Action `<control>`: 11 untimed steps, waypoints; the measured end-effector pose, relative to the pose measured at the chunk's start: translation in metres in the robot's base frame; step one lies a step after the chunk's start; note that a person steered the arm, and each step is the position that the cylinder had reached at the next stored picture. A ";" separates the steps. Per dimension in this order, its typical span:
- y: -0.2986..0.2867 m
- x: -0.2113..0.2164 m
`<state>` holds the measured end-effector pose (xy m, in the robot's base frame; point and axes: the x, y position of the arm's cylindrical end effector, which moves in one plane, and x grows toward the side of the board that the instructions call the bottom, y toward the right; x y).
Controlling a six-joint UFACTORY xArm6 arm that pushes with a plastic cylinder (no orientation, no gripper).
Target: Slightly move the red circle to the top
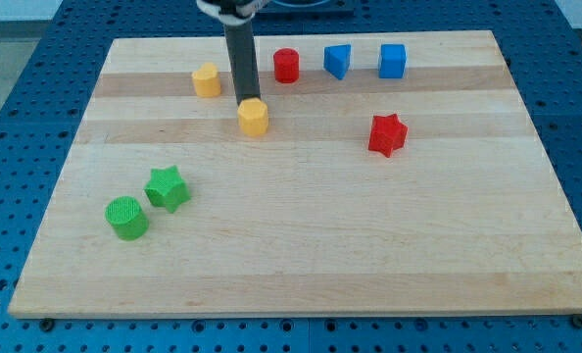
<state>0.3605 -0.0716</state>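
My tip [245, 100] touches the yellow block [254, 117] at its 11 o'clock side. There is no gripper, only a rod. The red circle [287, 65] sits at 1 o'clock from my tip, untouched. Next I should go under it and push gently toward 12.

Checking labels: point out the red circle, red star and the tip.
red circle [287, 65], camera view, top face.
red star [388, 134], camera view, centre.
my tip [247, 101], camera view, rod's very end, at the yellow hexagon [255, 118].
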 end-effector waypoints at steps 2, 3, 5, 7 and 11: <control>0.077 0.113; 0.098 0.072; 0.102 -0.033; 0.071 -0.060; 0.073 -0.072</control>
